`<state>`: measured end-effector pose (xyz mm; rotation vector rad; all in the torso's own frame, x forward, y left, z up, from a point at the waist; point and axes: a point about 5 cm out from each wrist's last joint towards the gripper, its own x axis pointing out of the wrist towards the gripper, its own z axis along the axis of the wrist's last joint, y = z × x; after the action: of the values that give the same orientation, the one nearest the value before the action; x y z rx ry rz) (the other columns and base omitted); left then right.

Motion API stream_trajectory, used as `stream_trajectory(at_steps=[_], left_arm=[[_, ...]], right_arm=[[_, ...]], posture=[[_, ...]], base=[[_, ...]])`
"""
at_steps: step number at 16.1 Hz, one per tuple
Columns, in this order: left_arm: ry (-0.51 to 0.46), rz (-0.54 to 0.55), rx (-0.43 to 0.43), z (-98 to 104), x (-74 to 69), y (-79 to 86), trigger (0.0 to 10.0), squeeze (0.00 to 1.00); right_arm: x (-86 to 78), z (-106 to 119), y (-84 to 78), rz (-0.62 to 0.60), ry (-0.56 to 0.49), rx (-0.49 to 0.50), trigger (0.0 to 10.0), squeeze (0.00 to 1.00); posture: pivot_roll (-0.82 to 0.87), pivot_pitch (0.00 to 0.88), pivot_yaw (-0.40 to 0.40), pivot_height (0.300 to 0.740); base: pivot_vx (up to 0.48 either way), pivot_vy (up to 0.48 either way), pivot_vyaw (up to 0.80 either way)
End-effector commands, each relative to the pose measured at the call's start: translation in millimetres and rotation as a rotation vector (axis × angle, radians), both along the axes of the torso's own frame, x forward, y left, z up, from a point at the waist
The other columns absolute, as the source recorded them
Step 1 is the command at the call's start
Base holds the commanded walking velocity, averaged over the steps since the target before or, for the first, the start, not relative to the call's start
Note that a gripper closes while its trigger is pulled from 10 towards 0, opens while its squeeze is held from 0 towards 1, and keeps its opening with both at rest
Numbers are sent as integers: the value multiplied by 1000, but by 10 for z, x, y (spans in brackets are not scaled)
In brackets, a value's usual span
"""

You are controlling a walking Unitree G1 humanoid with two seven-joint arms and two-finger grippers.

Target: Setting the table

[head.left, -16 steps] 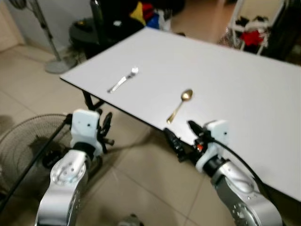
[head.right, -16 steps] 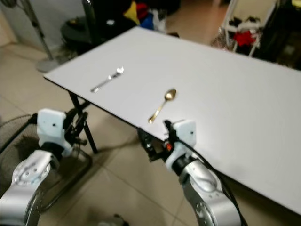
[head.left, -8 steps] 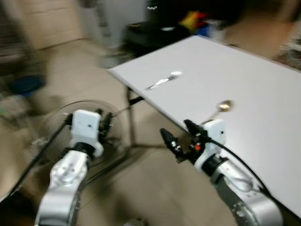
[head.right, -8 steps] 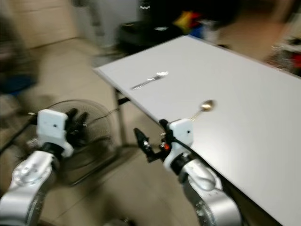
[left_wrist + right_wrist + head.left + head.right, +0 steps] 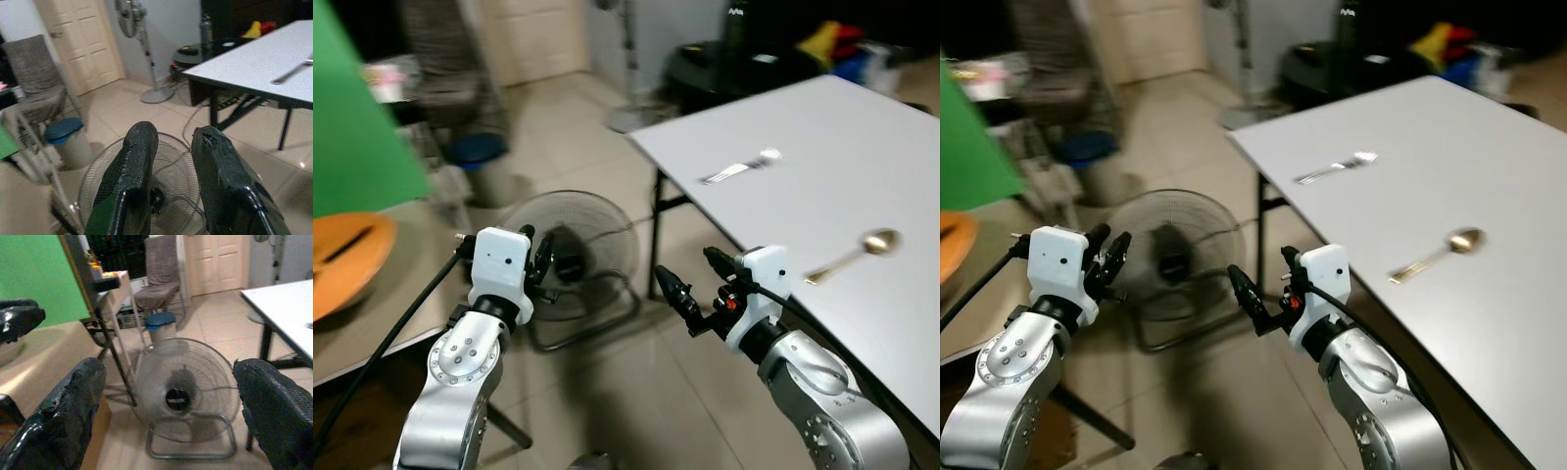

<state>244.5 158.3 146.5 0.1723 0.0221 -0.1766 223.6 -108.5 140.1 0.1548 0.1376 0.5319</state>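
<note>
Between two tables, I have the robot facing a floor fan (image 5: pixel 570 257), with both arms raised and carrying nothing. The left gripper (image 5: pixel 540 266) has its fingers close together with a narrow gap, holding nothing; the right gripper (image 5: pixel 693 289) is spread wide and empty.

The cutlery lies on the white table (image 5: pixel 862 147) to my right: a fork (image 5: pixel 739 168) near the far corner and a gold spoon (image 5: pixel 854 254) nearer the front edge, well apart from each other. To my left, an orange plate (image 5: pixel 340 259) sits on a beige table (image 5: pixel 372 328), with something dark resting on it that I cannot identify.

My read is that the step in hand is fetching the plate to go with the cutlery. To do it well, I would square the body to the beige table before reaching, open the left gripper, and take the plate at its rim, keeping it level so whatever lies on it does not slide off. The fan stands low between the tables, so I would step around it and watch the cable trailing from the left arm.

The floor is pale tile. Behind are a cream door (image 5: pixel 78 44), a draped chair (image 5: pixel 164 269), a blue-lidded bin (image 5: pixel 475 157), a standing fan (image 5: pixel 134 29) and a green screen (image 5: pixel 44 279). The head views are somewhat blurred.
</note>
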Motion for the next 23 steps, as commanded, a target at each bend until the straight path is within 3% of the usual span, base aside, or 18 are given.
stream_trajectory(at_steps=[1,10,15,17,19,21,23], left_arm=[[-3,24,16,17,8,69,10000,0],[-27,32,16,69,-13,109,10000,0],[-60,45,32,142,-3,159,10000,0],[-74,52,48,171,8,191,10000,0],[-78,56,58,188,10,220,10000,0],[-81,60,63,200,9,238,10000,0],[-85,60,62,213,0,243,10000,0]], right_arm=[[17,23,35,-2,-11,23,10000,1000],[10,5,92,46,-9,47,10000,1000],[25,5,108,50,-23,32,10000,1000],[30,12,120,53,-32,28,10000,447],[34,11,136,59,-32,30,10000,345],[43,13,152,66,-37,34,10000,0],[61,23,155,66,-53,24,10000,0]], posture=[[177,0,49,727],[195,0,40,727],[202,0,37,727],[205,0,37,727],[209,0,36,727],[217,0,32,727],[223,0,29,727]], base=[[0,0,800],[0,0,800],[334,0,640],[347,0,0],[349,0,0],[349,0,0],[351,0,0]])
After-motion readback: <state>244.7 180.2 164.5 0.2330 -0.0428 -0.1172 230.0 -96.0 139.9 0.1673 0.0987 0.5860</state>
